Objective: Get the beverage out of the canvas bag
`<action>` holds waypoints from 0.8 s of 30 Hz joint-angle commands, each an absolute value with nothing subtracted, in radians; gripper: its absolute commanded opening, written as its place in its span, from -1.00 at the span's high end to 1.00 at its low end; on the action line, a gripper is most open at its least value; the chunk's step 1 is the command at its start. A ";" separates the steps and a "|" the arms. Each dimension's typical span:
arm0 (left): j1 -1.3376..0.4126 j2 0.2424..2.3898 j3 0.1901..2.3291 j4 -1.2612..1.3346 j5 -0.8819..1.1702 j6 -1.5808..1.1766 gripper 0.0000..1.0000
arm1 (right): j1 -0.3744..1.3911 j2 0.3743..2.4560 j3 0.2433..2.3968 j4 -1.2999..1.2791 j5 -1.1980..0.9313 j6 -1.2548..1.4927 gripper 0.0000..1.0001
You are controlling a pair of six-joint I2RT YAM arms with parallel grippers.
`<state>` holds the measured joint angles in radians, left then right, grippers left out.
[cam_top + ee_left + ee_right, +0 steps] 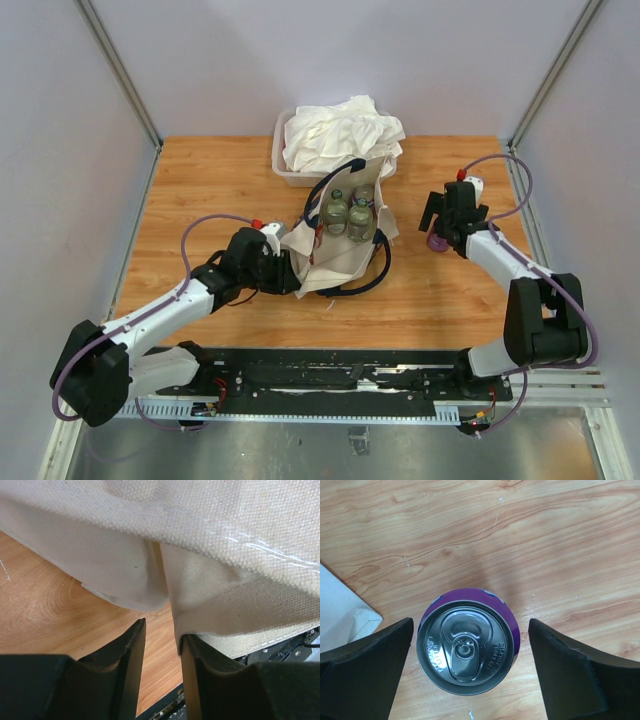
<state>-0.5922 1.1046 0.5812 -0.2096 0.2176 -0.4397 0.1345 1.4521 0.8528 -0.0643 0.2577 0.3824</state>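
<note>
The cream canvas bag [335, 262] with navy handles lies open at the table's middle, with capped greenish bottles [348, 215] standing in its mouth. A purple beverage can [468, 642] stands upright on the wood to the right of the bag; it also shows in the top view [436, 241]. My right gripper [470, 626] hangs over the can, open, with a finger on each side and a gap to both; in the top view it is at the right [441, 226]. My left gripper [290, 275] is at the bag's left edge. In the left wrist view it [161, 632] is open, and the bag's hem [215, 615] rests on its right fingertip.
A clear plastic tub [278, 152] holding a white cloth heap [342, 132] stands behind the bag at the back. A corner of the bag [342, 615] shows left of the can. Grey walls close in the table on three sides.
</note>
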 commanded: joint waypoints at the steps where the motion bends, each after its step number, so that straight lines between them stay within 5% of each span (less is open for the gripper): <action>1: -0.597 1.124 0.592 -0.284 0.209 -0.410 0.21 | 0.123 1.449 0.908 -0.125 0.267 0.396 -0.97; 8: -0.597 1.126 0.602 -0.281 0.209 -0.403 0.17 | 0.230 1.340 1.026 -0.202 0.374 0.257 -0.99; 17: -0.597 1.115 0.601 -0.272 0.201 -0.404 0.17 | 0.442 1.260 1.300 -0.239 0.303 0.075 -0.24; 24: -0.598 1.106 0.594 -0.264 0.192 -0.409 0.17 | 0.570 1.321 1.407 -0.287 0.144 0.017 -0.10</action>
<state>-0.5922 1.1103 0.5900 -0.2241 0.2096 -0.4259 0.4866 1.2720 1.3670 -0.2218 0.2401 0.0978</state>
